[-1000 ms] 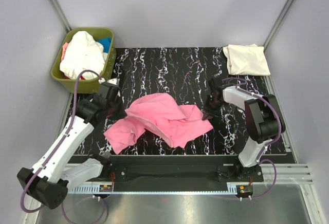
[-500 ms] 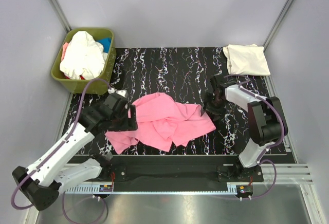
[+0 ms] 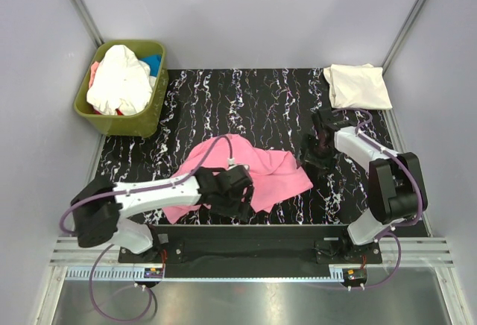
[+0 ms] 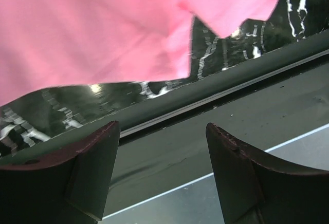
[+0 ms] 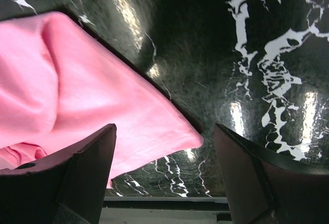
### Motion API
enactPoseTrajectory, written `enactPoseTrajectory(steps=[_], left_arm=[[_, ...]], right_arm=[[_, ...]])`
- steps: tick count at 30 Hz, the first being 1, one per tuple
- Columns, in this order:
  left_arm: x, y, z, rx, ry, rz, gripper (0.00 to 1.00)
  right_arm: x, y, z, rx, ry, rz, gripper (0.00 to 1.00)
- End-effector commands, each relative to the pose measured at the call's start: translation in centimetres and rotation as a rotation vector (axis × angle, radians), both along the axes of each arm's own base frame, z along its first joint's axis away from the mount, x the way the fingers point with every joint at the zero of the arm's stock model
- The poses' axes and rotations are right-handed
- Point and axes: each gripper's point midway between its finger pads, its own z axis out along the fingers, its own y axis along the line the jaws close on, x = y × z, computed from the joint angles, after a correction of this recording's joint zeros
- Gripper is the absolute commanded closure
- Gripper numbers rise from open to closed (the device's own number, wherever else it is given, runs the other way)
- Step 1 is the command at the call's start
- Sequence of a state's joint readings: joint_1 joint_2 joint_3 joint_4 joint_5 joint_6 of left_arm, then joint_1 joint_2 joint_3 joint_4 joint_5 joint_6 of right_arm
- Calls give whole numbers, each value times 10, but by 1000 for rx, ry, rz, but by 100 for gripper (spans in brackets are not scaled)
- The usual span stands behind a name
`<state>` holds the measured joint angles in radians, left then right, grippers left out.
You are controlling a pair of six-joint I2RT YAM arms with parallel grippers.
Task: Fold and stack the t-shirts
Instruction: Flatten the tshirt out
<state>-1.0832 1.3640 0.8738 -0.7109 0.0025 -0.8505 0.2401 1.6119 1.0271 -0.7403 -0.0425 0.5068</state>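
A bright pink t-shirt (image 3: 264, 170) lies crumpled near the front middle of the black marbled table (image 3: 246, 101). My left gripper (image 3: 232, 204) is over the shirt's near edge by the table's front rim. In the left wrist view it (image 4: 160, 131) stands open and holds nothing, with the pink cloth (image 4: 103, 29) beyond its tips. My right gripper (image 3: 316, 153) sits just right of the shirt's right corner. It (image 5: 164, 131) is open, and that pink corner (image 5: 92, 106) lies flat on the table under it. A folded cream t-shirt (image 3: 358, 86) rests at the back right.
An olive-green bin (image 3: 153, 109) at the back left holds a white shirt (image 3: 119, 79) and a bit of blue cloth (image 3: 153, 62). The black front rail (image 4: 247, 80) runs along the table's near edge. Grey walls close in the left, right and back.
Both grippers have opened and let go of the pink shirt, which has settled lower. The left arm swung right along the shirt's near edge. The right gripper drew back a little.
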Motion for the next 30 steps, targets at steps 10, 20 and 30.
enactPoseTrajectory(steps=[10,20,30], left_arm=[[12,-38,-27,151,-80,-94,27],[15,-15,-68,336,-80,-95,47],[20,-8,-77,381,-104,-96,100]], right_arm=[[-14,-7,2,3,-16,11,17],[-13,-6,5,11,-24,25,18],[-17,2,1,59,-8,27,20]])
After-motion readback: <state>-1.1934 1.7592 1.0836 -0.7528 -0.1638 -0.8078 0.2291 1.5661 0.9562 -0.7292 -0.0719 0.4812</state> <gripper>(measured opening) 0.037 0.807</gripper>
